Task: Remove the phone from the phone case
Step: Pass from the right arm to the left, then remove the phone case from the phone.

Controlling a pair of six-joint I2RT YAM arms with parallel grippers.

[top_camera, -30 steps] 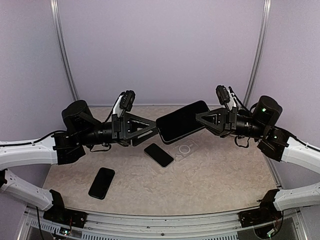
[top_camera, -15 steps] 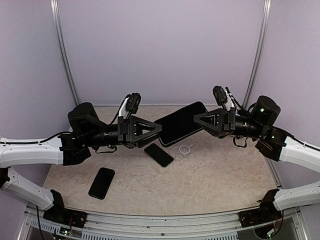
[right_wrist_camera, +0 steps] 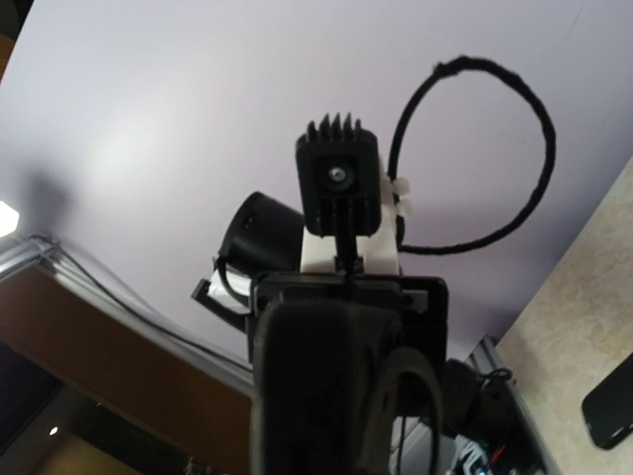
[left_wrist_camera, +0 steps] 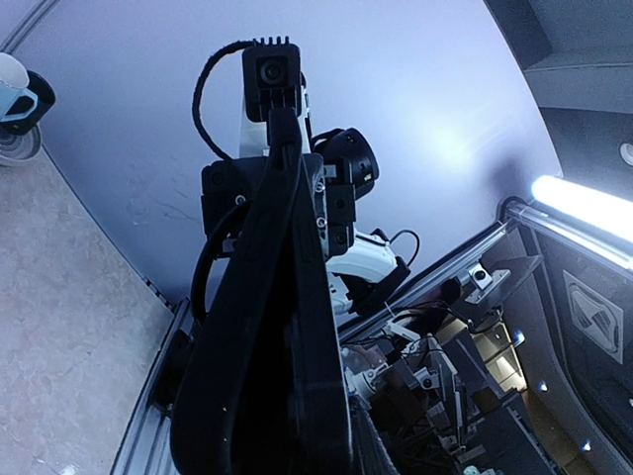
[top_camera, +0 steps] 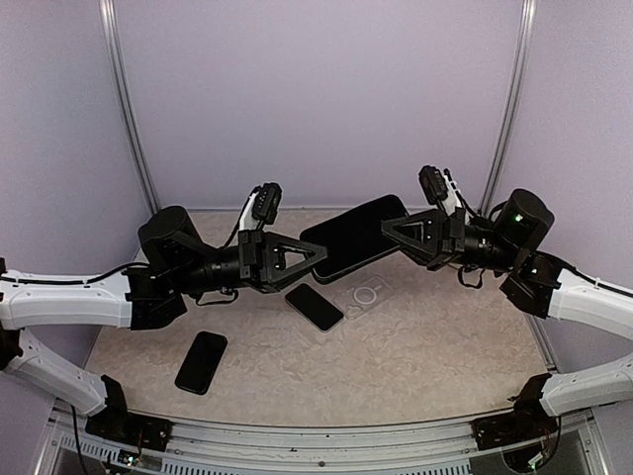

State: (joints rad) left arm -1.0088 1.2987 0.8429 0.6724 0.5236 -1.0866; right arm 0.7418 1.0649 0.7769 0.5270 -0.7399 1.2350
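Note:
A black phone in its phone case point(top_camera: 352, 237) hangs in the air over the back of the table, held between both arms. My left gripper point(top_camera: 315, 255) is shut on its lower left end, and my right gripper point(top_camera: 389, 227) is shut on its upper right end. In the left wrist view the phone case point(left_wrist_camera: 287, 336) runs edge-on away from the camera to the right arm's jaws. In the right wrist view I cannot clearly make it out. I cannot tell the phone from the case.
Below the held phone lie a second black phone point(top_camera: 315, 307) and a clear case point(top_camera: 362, 295). A third black phone point(top_camera: 201, 362) lies at the front left. The table point(top_camera: 445, 356) has purple walls behind it.
My left gripper moved right to the phone's left end and closed on it. The phone shifted slightly up and left, still in the right gripper.

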